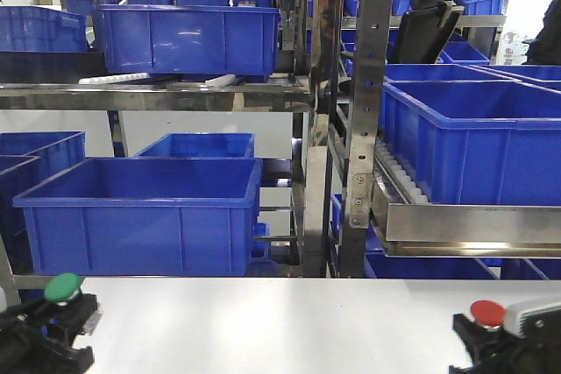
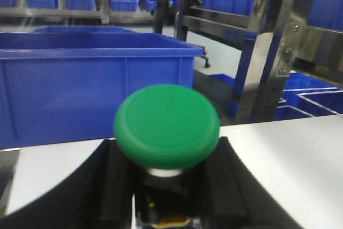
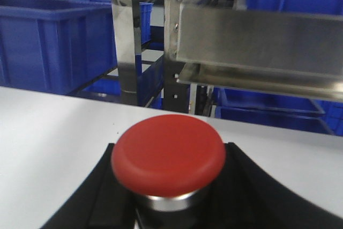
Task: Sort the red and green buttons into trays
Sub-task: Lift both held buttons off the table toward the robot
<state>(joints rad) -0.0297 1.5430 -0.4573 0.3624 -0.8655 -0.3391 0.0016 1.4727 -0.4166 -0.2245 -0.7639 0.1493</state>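
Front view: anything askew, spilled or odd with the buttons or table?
Nothing stands out. The green button sits cap-up in the left gripper, the red button cap-up in the right gripper. No spill shows on the table.

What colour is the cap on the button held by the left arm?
Green; the green button shows best in the left wrist view.

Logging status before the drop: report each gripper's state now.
Left gripper: closed, holding the green button.
Right gripper: closed, holding the red button.
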